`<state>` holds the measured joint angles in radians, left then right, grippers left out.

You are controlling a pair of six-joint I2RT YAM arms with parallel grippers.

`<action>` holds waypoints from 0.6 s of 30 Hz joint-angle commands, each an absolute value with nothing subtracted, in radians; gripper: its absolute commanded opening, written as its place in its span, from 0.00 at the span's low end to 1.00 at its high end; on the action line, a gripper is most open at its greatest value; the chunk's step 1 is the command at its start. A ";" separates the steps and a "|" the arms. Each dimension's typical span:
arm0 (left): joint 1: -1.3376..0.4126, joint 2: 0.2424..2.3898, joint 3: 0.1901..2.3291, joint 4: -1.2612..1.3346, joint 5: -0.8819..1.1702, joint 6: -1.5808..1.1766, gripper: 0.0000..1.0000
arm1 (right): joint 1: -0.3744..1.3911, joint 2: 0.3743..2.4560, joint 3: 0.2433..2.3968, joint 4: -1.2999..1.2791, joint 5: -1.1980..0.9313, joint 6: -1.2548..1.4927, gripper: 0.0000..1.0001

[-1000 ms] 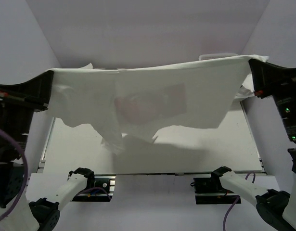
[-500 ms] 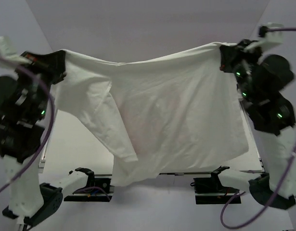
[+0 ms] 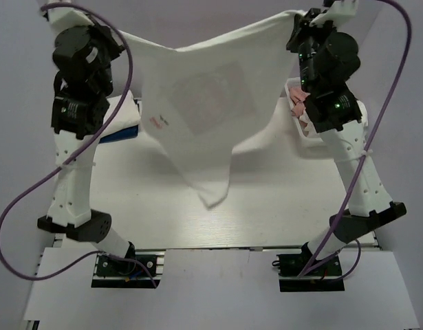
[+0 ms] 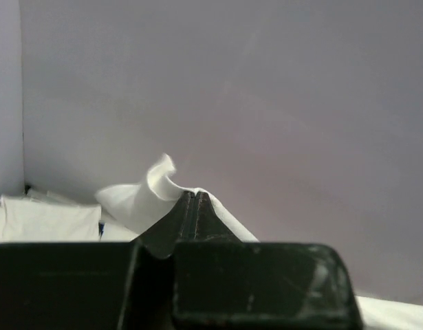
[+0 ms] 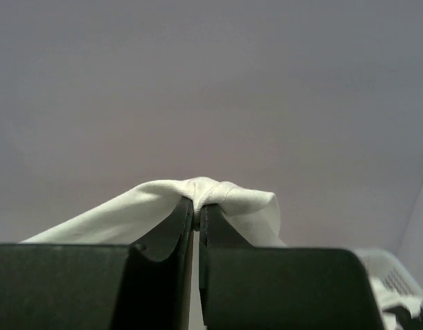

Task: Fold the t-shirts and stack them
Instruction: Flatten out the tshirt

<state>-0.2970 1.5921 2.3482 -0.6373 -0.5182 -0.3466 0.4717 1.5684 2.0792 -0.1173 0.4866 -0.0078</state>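
I hold a white t-shirt (image 3: pixel 211 103) with a faint red rectangular chest print stretched between both grippers, high over the far side of the table. My left gripper (image 3: pixel 113 38) is shut on its left top corner and my right gripper (image 3: pixel 299 23) on its right top corner. The cloth sags in the middle and its lower end hangs in a point (image 3: pixel 211 196) near the tabletop. In the left wrist view my gripper (image 4: pixel 195 196) pinches white cloth (image 4: pixel 139 199). In the right wrist view my gripper (image 5: pixel 197 203) pinches a bunched white edge (image 5: pixel 128 213).
A folded white and blue stack (image 3: pixel 122 115) lies at the far left behind the left arm, and also shows in the left wrist view (image 4: pixel 46 220). A white lattice basket (image 3: pixel 304 127) holding pink cloth stands at the far right, with its rim in the right wrist view (image 5: pixel 397 278).
Both arms have swung the shirt away from the camera toward the far side of the table. The grippers have come closer together. The shirt now hangs narrower, with its tail low over the table.
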 commanded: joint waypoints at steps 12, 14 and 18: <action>-0.307 0.915 1.349 -0.549 -0.338 -0.515 0.00 | 0.445 1.163 1.238 0.161 0.496 -0.012 0.00; -0.298 0.849 1.203 -0.564 -0.302 -0.672 0.00 | 0.437 1.151 1.110 0.141 0.468 0.080 0.00; -0.298 0.744 0.849 -0.546 -0.116 -0.785 0.00 | 0.434 1.149 0.886 0.084 0.375 0.231 0.00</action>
<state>-0.3027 0.7891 0.9890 -0.5095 -0.2832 -0.6353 0.4385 1.1759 0.9573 0.0971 0.4156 0.1020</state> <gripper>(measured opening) 0.025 0.034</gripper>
